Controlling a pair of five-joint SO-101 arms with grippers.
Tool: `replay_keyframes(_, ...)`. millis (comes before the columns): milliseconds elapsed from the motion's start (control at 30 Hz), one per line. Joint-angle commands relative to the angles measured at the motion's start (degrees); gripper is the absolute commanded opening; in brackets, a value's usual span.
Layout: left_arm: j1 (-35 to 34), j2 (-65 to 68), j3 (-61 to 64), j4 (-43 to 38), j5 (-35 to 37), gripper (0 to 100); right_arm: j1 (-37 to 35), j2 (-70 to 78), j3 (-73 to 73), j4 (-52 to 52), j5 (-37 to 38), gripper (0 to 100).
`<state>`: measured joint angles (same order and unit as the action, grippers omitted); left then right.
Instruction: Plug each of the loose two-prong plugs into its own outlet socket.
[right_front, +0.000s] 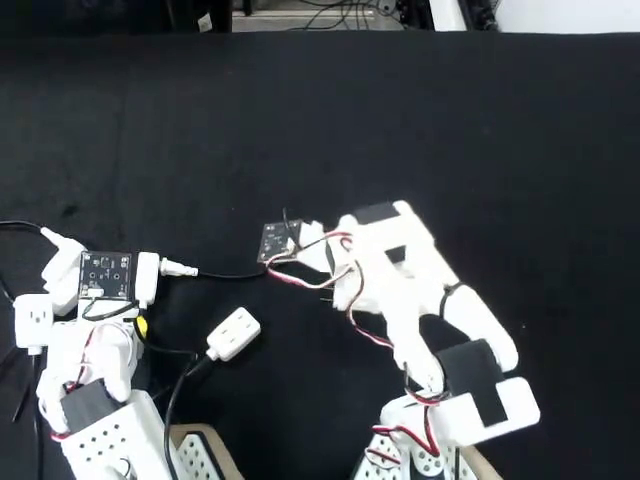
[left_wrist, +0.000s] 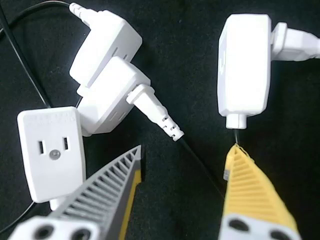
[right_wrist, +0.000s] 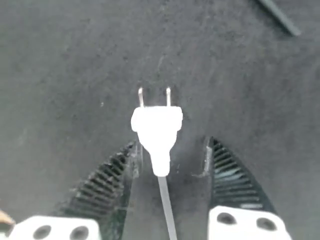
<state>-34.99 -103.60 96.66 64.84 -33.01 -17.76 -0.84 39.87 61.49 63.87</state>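
Your right gripper (right_wrist: 172, 145) is straddling the white plastic two-prong plug (right_wrist: 156, 125), fingers spread for grasping. Your left gripper (left_wrist: 186, 149) is hanging open, well apart from it.

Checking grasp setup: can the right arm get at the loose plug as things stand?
Probably yes: the plug lies right between the open fingers of the right gripper, with nothing covering it.

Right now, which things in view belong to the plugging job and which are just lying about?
Job: two-prong plug between the open right gripper; free outlet socket by the open left gripper; second outlet socket; joined white blocks.
Lying about: black table cover; floor cables behind the table.
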Motion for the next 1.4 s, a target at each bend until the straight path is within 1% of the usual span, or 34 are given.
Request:
replay_keyframes(0, 0.66, -0.53, 0.75, 0.62, 0.00, 27, -0.35, 3.91, -0.13, -3.69, -1.23, 20.8)
replay_keyframes(67, 0.66, -0.53, 0.75, 0.62, 0.00, 27, -0.35, 6.81, -1.98, -2.99, -1.14, 20.5)
replay_keyframes(100, 0.66, -0.53, 0.75, 0.62, 0.00, 27, -0.35, 7.87, -3.30, -2.02, -1.14, 18.8)
replay_keyframes(200, 0.66, -0.53, 0.75, 0.62, 0.00, 27, -0.26, 8.66, -7.34, -0.35, -1.14, 6.6)
replay_keyframes(267, 0.66, -0.53, 0.75, 0.62, 0.00, 27, -0.26, 8.31, -9.19, 1.14, -1.14, 1.8)
replay_keyframes(433, 0.66, -0.53, 0.75, 0.62, 0.00, 27, -0.35, 8.13, -12.79, 7.30, -0.09, 1.2)
replay_keyframes(567, 0.57, -0.53, 0.75, 0.62, 0.00, 27, -0.44, 8.04, -17.27, 13.19, 9.14, 1.1)
replay_keyframes(667, 0.57, -0.53, 0.75, 0.62, 0.00, 27, -0.44, 6.99, -24.40, 17.85, 11.69, 1.1)
replay_keyframes(767, 0.57, -0.53, 0.75, 0.62, 0.00, 27, -2.73, 5.41, -27.65, 20.66, 21.36, 1.2)
replay_keyframes(800, 0.57, -0.53, 0.75, 0.62, 0.00, 27, -3.43, 5.14, -28.09, 21.10, 23.30, 1.3)
replay_keyframes(867, 0.57, -0.53, 0.75, 0.62, 0.00, 27, -5.36, 4.97, -28.00, 21.63, 25.93, 1.5)
replay_keyframes(967, 0.57, -0.53, 0.75, 0.62, 0.00, 27, -8.53, 4.79, -24.92, 21.27, 27.96, 1.8)
replay_keyframes(1033, 0.57, -0.53, 0.75, 0.62, 0.00, 27, -9.93, 4.53, -23.43, 21.10, 28.31, 6.4)
replay_keyframes(1167, 0.57, -0.53, 0.75, 0.62, 0.00, 27, -9.49, 4.53, -23.69, 21.10, 28.66, 26.3)
replay_keyframes(1267, 0.57, -0.53, 0.75, 0.62, 0.00, 27, -8.09, 4.44, -25.19, 21.63, 28.75, 36.4)
replay_keyframes(1300, 0.57, -0.53, 0.75, 0.62, 0.00, 27, -7.30, 4.44, -25.89, 21.98, 26.73, 38.1)
replay_keyframes(1367, 0.57, -0.53, 0.75, 0.62, 0.00, 27, -5.98, 4.44, -27.65, 23.12, 19.34, 38.8)
